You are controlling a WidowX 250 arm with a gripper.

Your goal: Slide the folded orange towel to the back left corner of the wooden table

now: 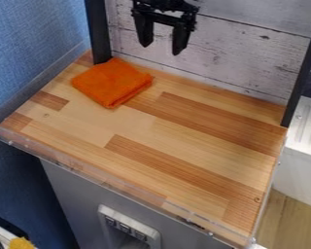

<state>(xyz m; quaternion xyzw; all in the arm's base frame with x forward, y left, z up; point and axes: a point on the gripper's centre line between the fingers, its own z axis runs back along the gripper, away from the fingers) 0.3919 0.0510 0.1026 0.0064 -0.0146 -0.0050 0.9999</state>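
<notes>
The black gripper (162, 44) hangs at the top of the view, near its middle, in front of the whitewashed plank backboard. Its two fingers point down and stand apart, with nothing between them. Below it and to its left, a folded orange cloth (111, 82) lies on the wooden work surface (184, 146), close to the back left corner. Gripper and cloth do not touch.
Black posts (98, 31) rise at the back left and back right (302, 70). A low clear rim (106, 184) runs along the front edge. Blue wall (35, 48) is at the left, a white ridged object (307, 129) at the right. Below the front edge is a grey panel.
</notes>
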